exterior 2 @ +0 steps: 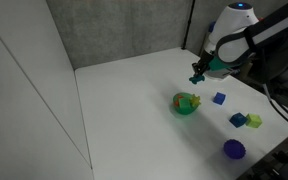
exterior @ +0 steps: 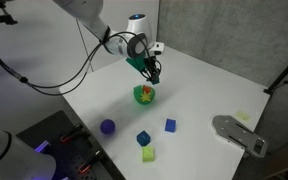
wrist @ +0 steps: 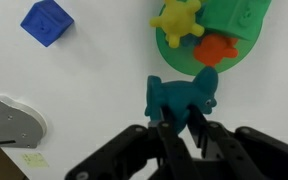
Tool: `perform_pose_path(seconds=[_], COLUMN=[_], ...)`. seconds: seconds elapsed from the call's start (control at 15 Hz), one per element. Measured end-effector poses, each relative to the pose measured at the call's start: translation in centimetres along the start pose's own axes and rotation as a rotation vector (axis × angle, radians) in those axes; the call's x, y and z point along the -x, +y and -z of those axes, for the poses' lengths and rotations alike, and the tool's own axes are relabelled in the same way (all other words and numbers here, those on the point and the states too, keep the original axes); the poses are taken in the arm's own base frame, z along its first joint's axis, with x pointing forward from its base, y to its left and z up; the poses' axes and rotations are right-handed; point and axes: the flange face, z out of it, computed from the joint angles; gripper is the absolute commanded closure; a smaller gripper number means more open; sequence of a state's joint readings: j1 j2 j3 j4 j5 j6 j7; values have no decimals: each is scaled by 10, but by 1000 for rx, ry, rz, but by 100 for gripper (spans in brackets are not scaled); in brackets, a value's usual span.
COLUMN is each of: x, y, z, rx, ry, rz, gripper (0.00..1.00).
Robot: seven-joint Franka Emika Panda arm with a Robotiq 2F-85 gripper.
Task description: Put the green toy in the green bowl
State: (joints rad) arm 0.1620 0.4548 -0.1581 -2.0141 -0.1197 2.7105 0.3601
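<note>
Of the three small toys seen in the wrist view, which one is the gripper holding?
The teal-green toy, pinched in the gripper. The yellow toy and the orange toy are not held: they lie loose in the green bowl.

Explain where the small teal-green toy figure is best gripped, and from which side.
Across its narrow middle, from above. The small teal-green toy figure has lumpy limbs sticking out at both ends, so the waist probably gives the end effector the flattest pinch. It is already held this way, near the round bright green plastic bowl.
</note>
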Motion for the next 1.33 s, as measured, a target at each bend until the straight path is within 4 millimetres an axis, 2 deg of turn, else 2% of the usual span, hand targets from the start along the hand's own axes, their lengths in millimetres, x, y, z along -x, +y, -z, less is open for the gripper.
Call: perform_pose_path(seconds=[0.33,0.4,0.67,1.07,1.33], x=[2,2,5,19,19], y=[0,0,0,-17,-28], z=[-2,-2,-7,-42,-59], rx=[5,5,8,-2,-19], ry=[-17,-17,-25,-50,-13], rz=[1,1,3,32,53], gripper=[78,94,94,94,94])
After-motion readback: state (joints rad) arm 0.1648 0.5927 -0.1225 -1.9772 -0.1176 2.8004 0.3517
